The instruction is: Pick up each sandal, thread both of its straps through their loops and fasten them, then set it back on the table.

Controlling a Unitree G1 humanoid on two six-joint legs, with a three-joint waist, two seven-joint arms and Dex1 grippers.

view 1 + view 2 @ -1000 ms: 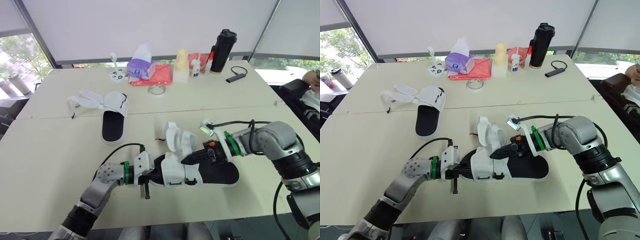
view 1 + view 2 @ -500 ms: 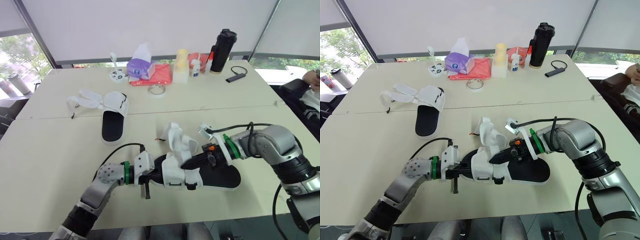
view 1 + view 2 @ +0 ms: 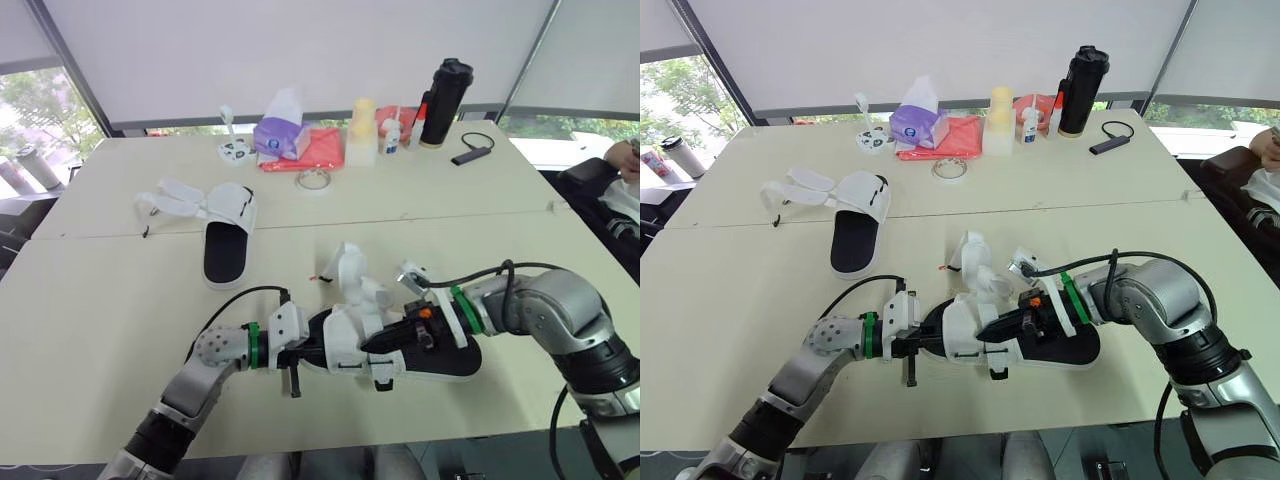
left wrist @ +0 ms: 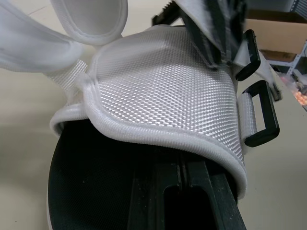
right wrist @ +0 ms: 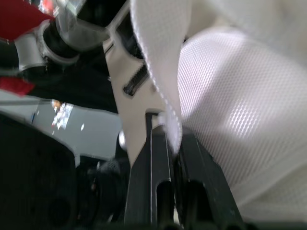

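I'm mid-threading on the near sandal (image 3: 445, 360), which lies close to the front edge of the tabletop (image 3: 100, 300). My left gripper (image 3: 303, 348) is clamped narrow on its toe end, forearm low and reaching in from the front-left. My right gripper (image 3: 372, 342) pinches a white strap (image 5: 168, 110), with its elbow bent and the wrist turned back across the sole. The black loops (image 4: 261, 112) sit on the upper's side. Next, I judge, the strap tip must be steered through a loop. The second sandal (image 3: 225, 235) waits towards the left edge, straps open.
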